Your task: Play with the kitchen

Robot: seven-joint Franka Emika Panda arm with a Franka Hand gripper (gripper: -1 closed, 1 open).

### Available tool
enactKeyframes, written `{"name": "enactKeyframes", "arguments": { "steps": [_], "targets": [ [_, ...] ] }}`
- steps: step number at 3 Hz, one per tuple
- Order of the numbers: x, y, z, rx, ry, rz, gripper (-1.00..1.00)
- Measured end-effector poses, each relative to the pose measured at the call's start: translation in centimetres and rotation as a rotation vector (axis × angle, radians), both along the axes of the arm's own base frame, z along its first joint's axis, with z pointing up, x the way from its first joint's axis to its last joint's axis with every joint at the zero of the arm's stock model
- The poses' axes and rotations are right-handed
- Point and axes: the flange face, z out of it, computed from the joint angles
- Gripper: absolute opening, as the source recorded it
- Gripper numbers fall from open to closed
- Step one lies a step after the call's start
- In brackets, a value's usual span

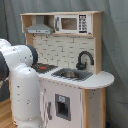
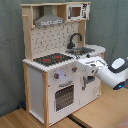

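Note:
The kitchen (image 1: 75, 50) is a tall white and light-wood toy unit, seen in both exterior views. It has a black-red stovetop (image 2: 52, 59), a sink (image 1: 70, 74) with a black faucet (image 1: 85, 59), a grey hood (image 2: 49, 20) and a microwave (image 1: 70, 23) on top. On its front are knobs (image 2: 56, 76) and an oven door (image 2: 64, 96). My white arm reaches in from the second exterior view's right. The gripper (image 2: 81, 67) hangs just in front of the front panel, by the right knob and at the counter edge. In the first exterior view my arm (image 1: 22, 75) hides the gripper and part of the stovetop.
A grey curtain (image 2: 112, 25) hangs behind the kitchen. The unit stands on a wooden surface (image 2: 30, 120). A lower cabinet door (image 1: 62, 106) sits under the sink. My arm's bulky links fill the first exterior view's left.

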Motion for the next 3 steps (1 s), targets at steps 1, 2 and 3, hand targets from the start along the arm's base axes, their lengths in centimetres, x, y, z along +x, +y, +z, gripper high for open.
{"name": "enactKeyframes", "arguments": {
  "steps": [1,2,3],
  "targets": [
    [1.8,-0.9,-1.7,-0.085,0.063,-0.011,1.0],
    [4.3,-2.6,-3.5,-0.157,0.133,-0.031,1.0],
    [5.6,-4.7,-4.1,-0.179,0.211,-0.034,1.0]
  ]
}}
